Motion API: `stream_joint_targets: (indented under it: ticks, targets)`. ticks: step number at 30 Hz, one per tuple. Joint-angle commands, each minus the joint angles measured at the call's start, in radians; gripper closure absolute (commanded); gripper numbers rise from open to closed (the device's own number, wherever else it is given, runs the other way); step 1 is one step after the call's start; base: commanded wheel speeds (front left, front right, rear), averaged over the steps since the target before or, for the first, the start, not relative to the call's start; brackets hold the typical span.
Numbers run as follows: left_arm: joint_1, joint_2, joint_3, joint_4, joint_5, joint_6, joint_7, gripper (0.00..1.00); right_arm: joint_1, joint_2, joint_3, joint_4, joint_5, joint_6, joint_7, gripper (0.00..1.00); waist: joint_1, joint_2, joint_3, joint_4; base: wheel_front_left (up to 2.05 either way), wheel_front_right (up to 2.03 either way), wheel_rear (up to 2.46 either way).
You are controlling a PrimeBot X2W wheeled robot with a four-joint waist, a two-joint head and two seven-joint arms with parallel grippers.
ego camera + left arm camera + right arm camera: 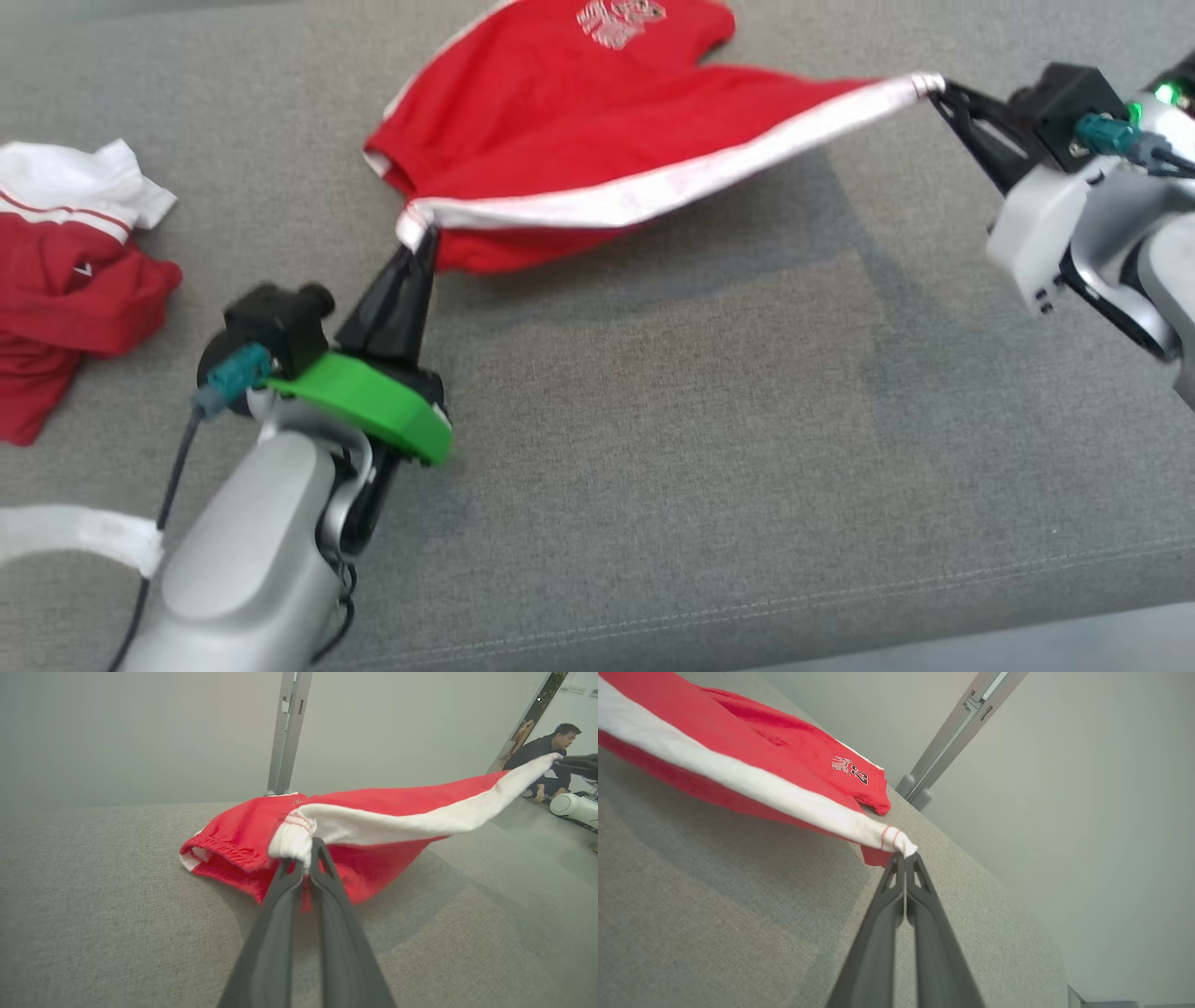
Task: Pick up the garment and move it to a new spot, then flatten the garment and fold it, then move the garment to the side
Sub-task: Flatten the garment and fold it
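Nearest the robot, the left gripper (417, 245) was clamped shut on one end of the white band (653, 191) that edges the red garment (560, 121); the left wrist view showed the cloth bunched between its fingertips (306, 858). Farther off to the right, the right gripper (938, 91) was closed on the band's other end, with only a thin corner of cloth nipped at the tips (905, 855). The band ran taut between the two, raised off the grey fabric-covered table (700, 448), while the rest of the garment sagged behind it and lay on the far part of the table, its printed patch facing up. The step looked to be the spreading: carrying the garment by its stretched edge so that it could be laid out flat. To do that well, the two ends would likely need to travel together at an even height and with the tension held, since the right-hand pinch looked slight and a hard pull might slip it; lowering the trailing cloth first and drawing the band toward the robot should smooth the folds. At the left, well apart, a second red and white heap (65, 271) lay crumpled. No container could be made out; both garments lay straight on the table. Beyond stood a metal post (287, 732), and a person (544, 751) crouched in the background.
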Motion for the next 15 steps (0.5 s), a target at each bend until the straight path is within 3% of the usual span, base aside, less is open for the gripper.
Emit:
stream_joint_targets:
  ticks: [1, 9, 15]
  targets:
    - [0.050, -0.002, 0.006, -0.016, 0.013, 0.005, -0.004, 1.00, 0.052, -0.029, -0.009, -0.033, 0.024, -0.002, 0.036, 1.00, 0.0001, 0.0000, -0.076, 0.014, 0.00, 0.00, 0.00]
    - [0.212, -0.010, -0.026, -0.074, 0.043, 0.026, -0.004, 1.00, 0.257, -0.129, -0.077, -0.188, 0.123, -0.002, 0.213, 1.00, 0.0001, 0.0000, -0.152, 0.027, 0.00, 0.00, 0.00]
    - [0.317, 0.017, -0.080, -0.145, 0.075, 0.050, 0.022, 1.00, 0.462, -0.165, -0.214, -0.329, 0.168, -0.002, 0.319, 1.00, 0.0001, 0.0000, -0.182, 0.036, 0.00, 0.00, 0.00]
